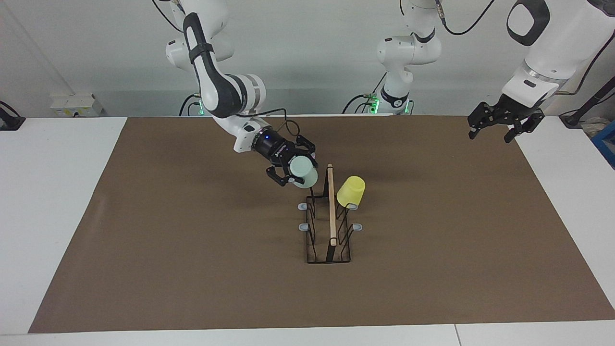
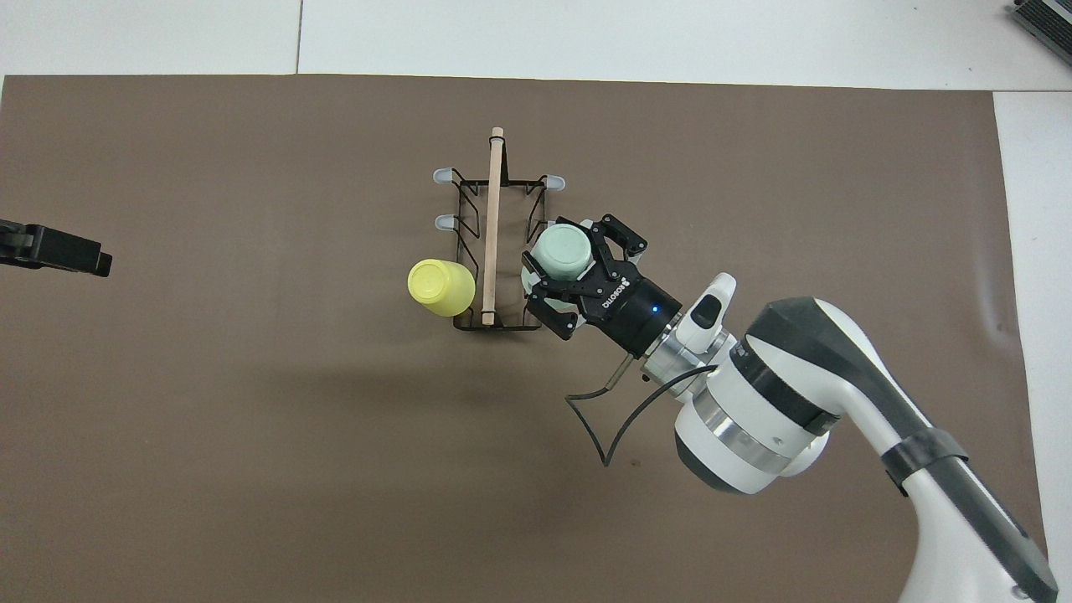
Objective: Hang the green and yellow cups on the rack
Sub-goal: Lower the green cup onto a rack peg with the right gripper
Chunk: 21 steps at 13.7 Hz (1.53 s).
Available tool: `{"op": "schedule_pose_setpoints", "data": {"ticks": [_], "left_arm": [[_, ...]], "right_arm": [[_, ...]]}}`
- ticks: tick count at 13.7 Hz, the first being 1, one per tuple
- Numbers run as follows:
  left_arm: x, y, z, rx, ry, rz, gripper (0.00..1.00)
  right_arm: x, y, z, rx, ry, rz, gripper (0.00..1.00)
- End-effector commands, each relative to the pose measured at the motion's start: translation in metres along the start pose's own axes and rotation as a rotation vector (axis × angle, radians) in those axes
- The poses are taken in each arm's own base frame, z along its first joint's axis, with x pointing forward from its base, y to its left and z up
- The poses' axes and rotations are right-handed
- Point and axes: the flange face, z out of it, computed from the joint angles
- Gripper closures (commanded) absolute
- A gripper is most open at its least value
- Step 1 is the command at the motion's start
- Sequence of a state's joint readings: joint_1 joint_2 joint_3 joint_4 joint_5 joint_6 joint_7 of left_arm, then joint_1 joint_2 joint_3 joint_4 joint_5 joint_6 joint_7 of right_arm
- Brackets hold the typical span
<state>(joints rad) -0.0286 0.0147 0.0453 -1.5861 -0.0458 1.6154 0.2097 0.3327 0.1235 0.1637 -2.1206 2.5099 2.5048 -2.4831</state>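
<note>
In the facing view, going from the left of the frame, the right arm comes down from the upper left, and its gripper is clamped on the green cup a little left of centre. The cup is mouth down and held over the rack's end nearest the robots, on the side toward the right arm. It covers the prong there, so I cannot tell whether cup and prong touch. The two other grey-tipped prongs on that side stand bare. The rack sits at the middle of the frame on the brown mat, its wooden bar running up and down the picture. Just right of the bar, the yellow cup hangs mouth down, tilted, over a prong that it hides. At the upper right, the left gripper hangs over the mat's edge with its fingers spread and nothing between them; that arm waits.

In the overhead view, only a dark stub of the left gripper shows at the left edge, the rest cut off. At the centre stand the yellow cup, bottom up, and the rack. The green cup, bottom up too, overlaps the rack's wires, with the right gripper around it. The right arm fills the lower right and runs out of frame.
</note>
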Motion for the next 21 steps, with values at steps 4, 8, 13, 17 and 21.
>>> {"op": "schedule_pose_setpoints", "data": {"ticks": [4, 8, 13, 17, 21], "left_arm": [[-0.004, -0.005, 0.000, -0.007, -0.008, -0.003, 0.00], [-0.005, -0.005, -0.001, -0.007, -0.007, -0.003, 0.00], [-0.004, -0.005, 0.000, -0.007, -0.008, -0.003, 0.00], [-0.005, -0.005, -0.001, -0.007, -0.007, -0.003, 0.00], [-0.004, -0.005, 0.000, -0.007, -0.008, -0.004, 0.00]], "right_arm": [[-0.029, -0.002, -0.004, -0.040, -0.008, -0.014, 1.00], [-0.059, -0.003, 0.009, -0.034, 0.023, -0.017, 1.00], [-0.079, -0.003, 0.017, -0.036, 0.053, -0.015, 1.00], [-0.075, -0.002, 0.019, -0.037, 0.054, -0.018, 0.96], [-0.073, -0.002, 0.020, -0.036, 0.056, -0.020, 0.31]]}}
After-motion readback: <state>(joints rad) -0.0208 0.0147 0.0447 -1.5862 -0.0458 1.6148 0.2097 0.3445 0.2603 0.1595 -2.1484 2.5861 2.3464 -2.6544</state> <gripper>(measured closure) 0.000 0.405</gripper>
